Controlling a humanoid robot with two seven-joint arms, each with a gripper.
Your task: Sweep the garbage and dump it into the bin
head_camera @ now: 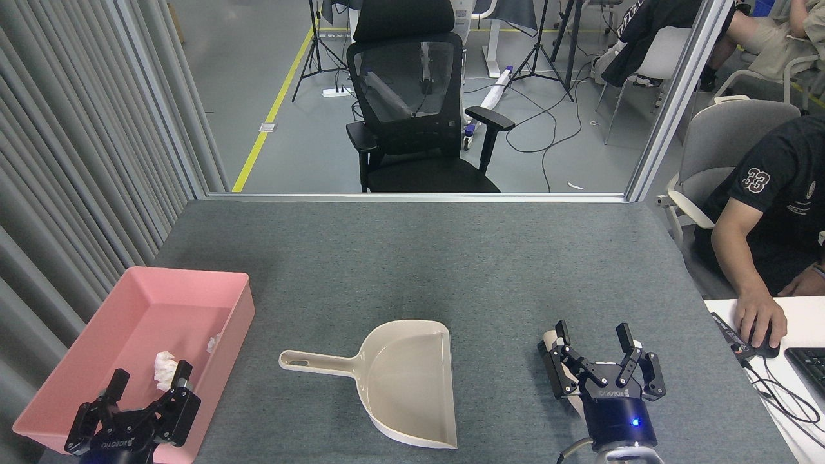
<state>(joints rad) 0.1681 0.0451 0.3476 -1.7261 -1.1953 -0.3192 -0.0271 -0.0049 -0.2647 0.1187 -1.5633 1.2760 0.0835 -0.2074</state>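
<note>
The pink bin (97,361) stands at the table's left front. One crumpled white paper ball (165,366) lies inside it, and a smaller white scrap (213,342) rests against its right wall. My left gripper (148,380) hovers open over the bin's near part, just in front of the ball. The beige dustpan (399,380) lies on the table with nothing in it, handle pointing left. My right gripper (593,335) is open above the brush (553,361), which lies on the table with black bristles on its left side; nothing is held.
A black office chair (412,109) stands beyond the table's far edge. At the right, a person in a black shirt (767,206) sits with a hand on a mouse (760,335) at a white desk. Grey curtain panels line the left side.
</note>
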